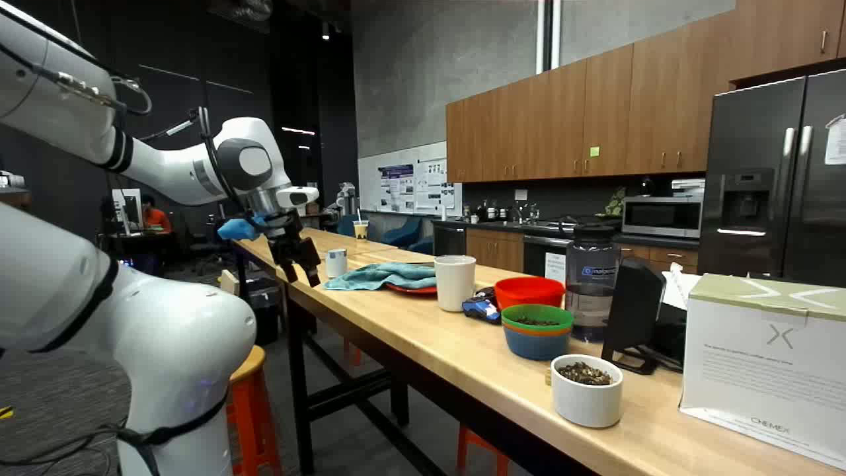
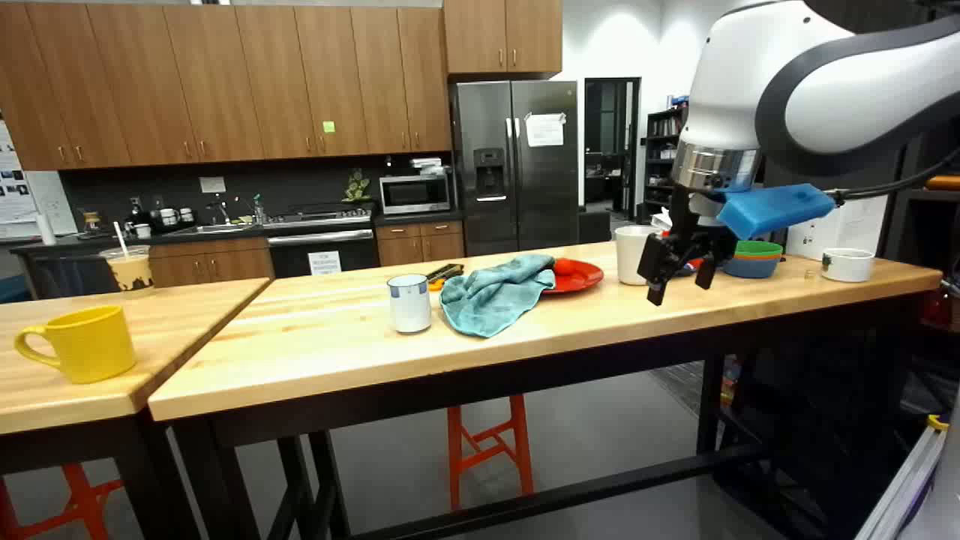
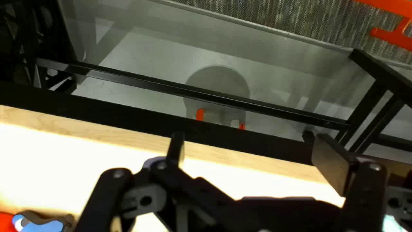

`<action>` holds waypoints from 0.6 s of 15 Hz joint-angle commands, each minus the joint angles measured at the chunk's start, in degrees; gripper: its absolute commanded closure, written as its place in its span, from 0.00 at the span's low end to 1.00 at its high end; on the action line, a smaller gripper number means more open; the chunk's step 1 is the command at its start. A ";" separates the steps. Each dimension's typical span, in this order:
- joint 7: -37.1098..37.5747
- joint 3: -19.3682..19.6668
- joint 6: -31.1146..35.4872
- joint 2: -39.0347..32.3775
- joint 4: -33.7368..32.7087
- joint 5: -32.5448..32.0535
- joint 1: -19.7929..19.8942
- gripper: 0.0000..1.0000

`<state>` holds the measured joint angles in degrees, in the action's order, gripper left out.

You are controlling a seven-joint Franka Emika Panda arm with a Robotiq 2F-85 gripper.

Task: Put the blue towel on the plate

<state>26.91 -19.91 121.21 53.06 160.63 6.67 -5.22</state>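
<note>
The blue-teal towel [image 1: 380, 274] lies crumpled, partly over the red plate [image 1: 413, 289] and partly on the wooden table. In an exterior view the towel [image 2: 495, 292] covers one side of the plate [image 2: 583, 279], and a red round object [image 2: 564, 266] sits on the plate beside it. My gripper [image 1: 302, 274] is open and empty. In an exterior view the gripper [image 2: 681, 286] hangs in front of the table's long edge, to the right of the plate. In the wrist view the spread fingers [image 3: 249, 151] have nothing between them; a teal patch [image 3: 392, 224] shows at the bottom right corner.
A blue-and-white mug [image 2: 410, 304] stands beside the towel. A white cup [image 1: 455, 283] stands by the plate. A blue toy-like object [image 1: 482, 307], red bowl [image 1: 529, 291], stacked bowls [image 1: 538, 330], bottle [image 1: 590, 291], white bowl [image 1: 587, 396] and box [image 1: 760, 370] line the table.
</note>
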 commanded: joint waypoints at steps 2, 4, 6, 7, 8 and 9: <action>0.21 0.30 -0.34 -0.31 1.21 -0.35 -0.22 0.00; 0.23 0.32 -0.33 -0.51 1.56 -0.36 -0.22 0.00; 0.23 0.31 -0.33 -0.51 1.55 -0.36 -0.22 0.00; 0.23 0.31 -0.33 -0.51 1.55 -0.37 -0.22 0.00; 0.23 0.31 -0.33 -0.51 1.55 -0.36 -0.22 0.00; 0.23 0.31 -0.33 -0.51 1.55 -0.36 -0.22 0.00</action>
<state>26.91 -19.96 121.01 52.63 162.29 6.67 -5.13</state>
